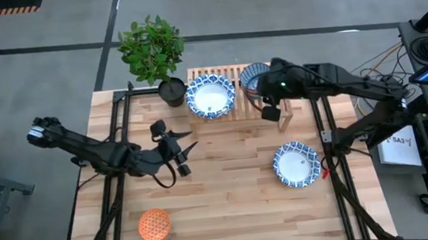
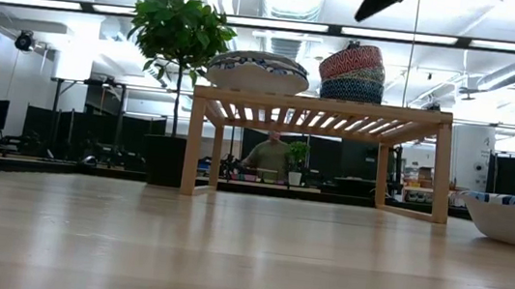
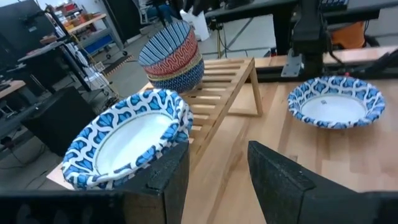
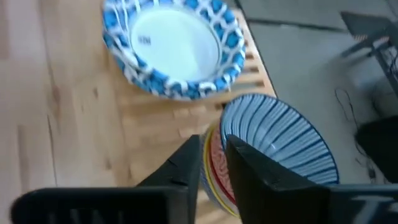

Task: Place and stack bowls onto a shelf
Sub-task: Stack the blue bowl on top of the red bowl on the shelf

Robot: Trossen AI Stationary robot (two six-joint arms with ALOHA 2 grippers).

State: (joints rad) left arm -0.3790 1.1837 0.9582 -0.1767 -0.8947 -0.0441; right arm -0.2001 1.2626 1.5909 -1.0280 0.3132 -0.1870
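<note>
Table: the wide light plank tabletop (image 1: 228, 189) carries everything, and both of my arms reach in over it.

Shelf: the low light-wood slatted rack (image 1: 231, 95) stands at the far edge beside a leafy potted plant in a black pot (image 1: 154, 51). It is the goal, so the bowls collect on its top.

Wide bowls: a shallow white-centred, blue-patterned bowl (image 1: 210, 95) sits on the slats on the plant's side. Its twin (image 1: 295, 163) waits on the planks near my right arm, well apart from the rack. I judge it is due next.

Stack: small nested bowls (image 4: 273, 152) stand on the rack's other end. A blue-striped one is on top, with red and yellow rims showing below it. Nesting keeps them steady and saves space.

Orange bowl: a small patterned orange bowl (image 1: 154, 225) lies mouth-down at the near left, not yet shelved.

Right pincer (image 4: 214, 163): it hovers above the stack, both fingers clear of the top bowl's rim. It is not gripping the bowl.

Left pincer (image 3: 214, 171): released and empty, waiting mid-table, facing the rack.
</note>
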